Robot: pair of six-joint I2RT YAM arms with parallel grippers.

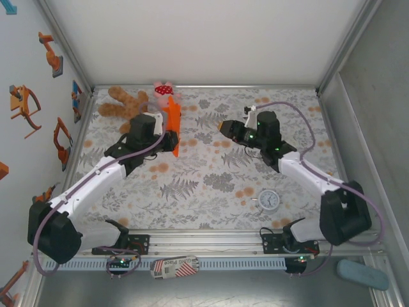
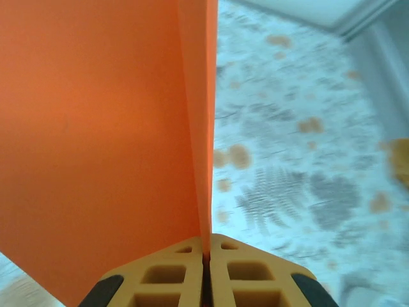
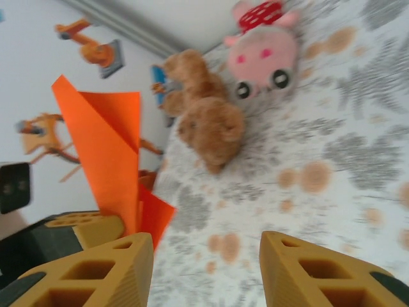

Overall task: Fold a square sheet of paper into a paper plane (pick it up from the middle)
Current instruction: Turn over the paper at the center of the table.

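In the upper left of the top view, the teddy bear (image 1: 124, 102) is lying on the patterned tabletop (image 1: 204, 185). Just to its right, the left gripper (image 1: 165, 133) is holding the paper plane (image 1: 172, 118) up off the surface.

In the left wrist view, the left gripper's fingers (image 2: 255, 281) are pressing tight together on the lower edge of the orange paper (image 2: 96, 128). The paper is rising from them as doubled layers meeting along one straight crease.

In the right wrist view, the same paper (image 3: 108, 147) is standing at the left of the frame with a sharp tip pointing up and angled flaps folding off the crease. The pink plush pig (image 3: 262, 51) is sitting further right, at the top.

Right of centre in the top view, the right gripper (image 1: 223, 126) is facing the paper from a short way off. Its fingers (image 3: 307, 268) are standing moderately apart with nothing between them. The small white clock (image 1: 268, 200) is lying at the lower right.

The sheet is no longer flat or square, so the main folds appear to be done. What is probably left is spreading or neatening the wings and setting the plane down. Whether both sides match cannot be told, since the far side is hidden.
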